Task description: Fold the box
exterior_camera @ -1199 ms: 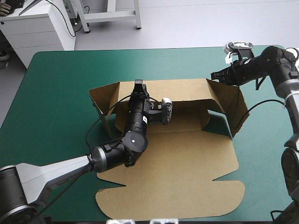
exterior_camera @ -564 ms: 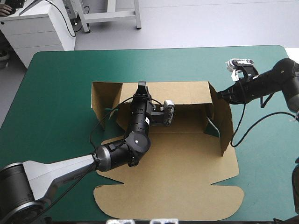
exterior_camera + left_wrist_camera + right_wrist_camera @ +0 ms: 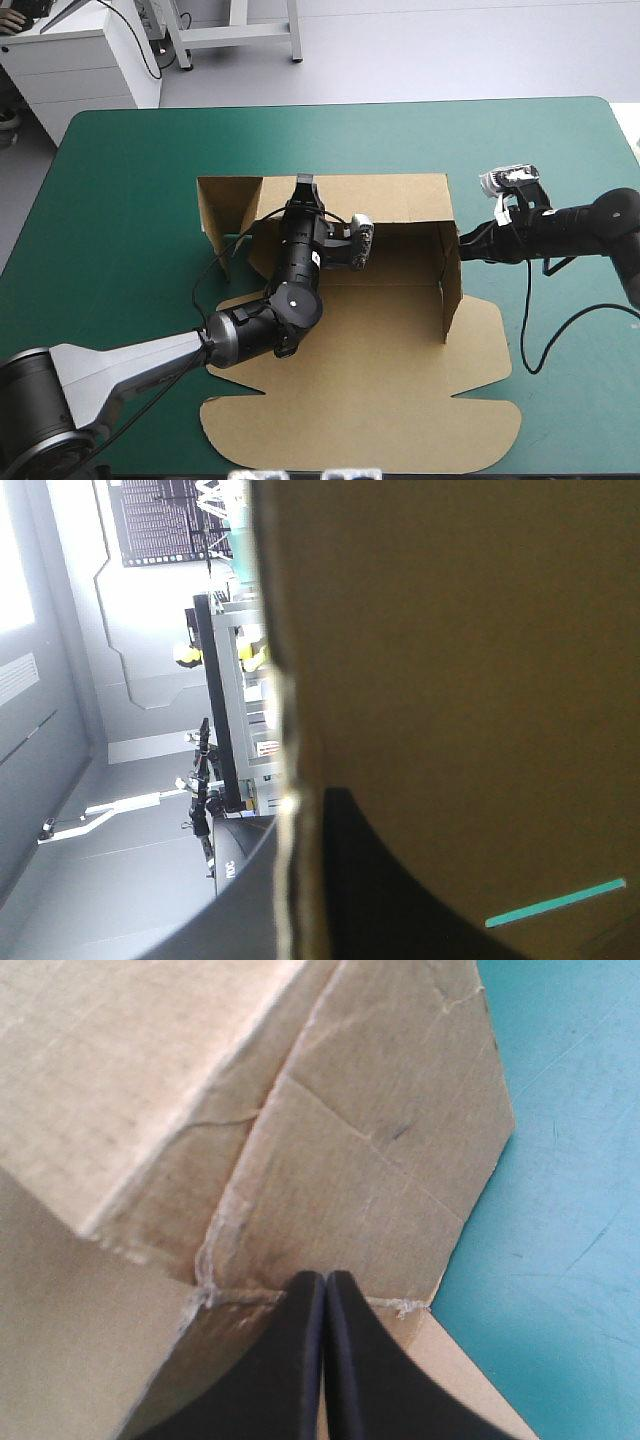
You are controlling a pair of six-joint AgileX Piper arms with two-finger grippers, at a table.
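Right claw (image 3: 325, 1278), fingers pressed together, noses against the box (image 3: 400, 300) at its right wall (image 3: 452, 275) from outside, likely propping it upright. Left claw (image 3: 304, 186) pinches the rear wall (image 3: 400, 195), steadying it. Box sits mid-table (image 3: 130, 160), lid (image 3: 370, 400) flat.

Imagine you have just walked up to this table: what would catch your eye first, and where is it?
The brown box lies mid-table on the teal-green cover, back and side walls raised, lid flat toward the near edge. The left pincer grips the back wall's top edge; the right pincer, shut, touches the right wall from outside.
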